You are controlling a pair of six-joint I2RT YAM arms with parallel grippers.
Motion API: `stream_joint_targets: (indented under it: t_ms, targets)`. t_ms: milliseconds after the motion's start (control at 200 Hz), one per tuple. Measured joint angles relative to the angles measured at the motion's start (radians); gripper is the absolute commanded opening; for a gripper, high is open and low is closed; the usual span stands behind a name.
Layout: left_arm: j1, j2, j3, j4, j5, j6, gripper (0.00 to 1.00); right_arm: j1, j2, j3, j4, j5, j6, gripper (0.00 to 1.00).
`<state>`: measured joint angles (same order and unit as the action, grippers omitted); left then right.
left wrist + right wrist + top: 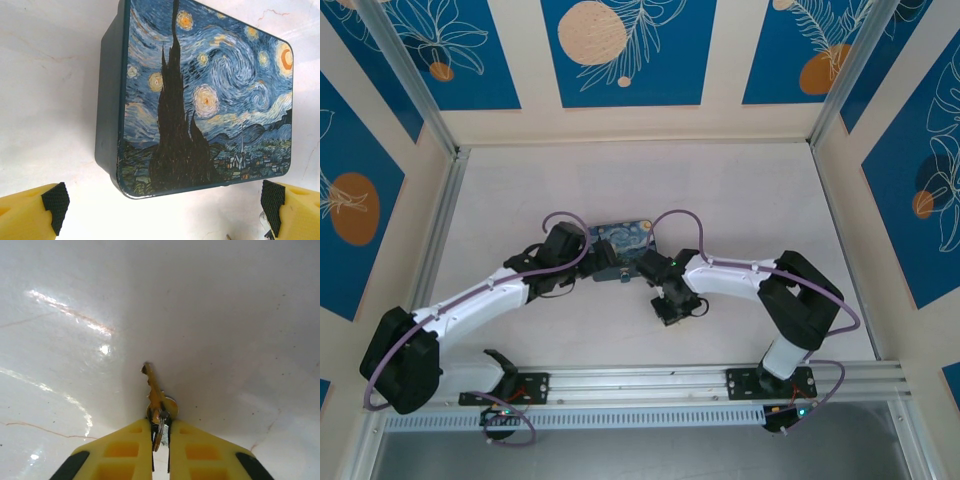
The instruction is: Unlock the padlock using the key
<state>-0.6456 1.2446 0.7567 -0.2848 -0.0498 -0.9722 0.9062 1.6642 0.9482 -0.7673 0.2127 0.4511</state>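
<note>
I am pinching the key [155,396] by its head in my right gripper [160,429], bottom centre, my left gripper [163,202] spread below the tin [210,100], and so shallow a pinch is risking the key twisting loose.

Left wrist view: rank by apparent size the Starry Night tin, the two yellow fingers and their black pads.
1. Starry Night tin, by far the largest.
2. yellow fingers: both cropped by the frame, alike, not ranked against each other.
3. black pads: smallest, also alike.
</note>
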Motion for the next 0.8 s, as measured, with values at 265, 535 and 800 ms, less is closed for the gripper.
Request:
stream_joint_targets:
  t_ms: [265,535,800]
  targets:
    - [0.0,0.0,0.126,-0.056,0.069,-0.093,1.0,-0.009,-0.043,-0.032,0.016,-0.04,0.028,0.0]
    - [0.0,0.048,0.383,-0.112,0.152,-0.209,1.0,-0.072,-0.158,-0.048,0.018,-0.106,0.09,0.0]
    - [-0.001,0.091,0.517,-0.175,0.211,-0.328,1.0,-0.156,-0.242,-0.047,0.018,-0.129,0.168,0.0]
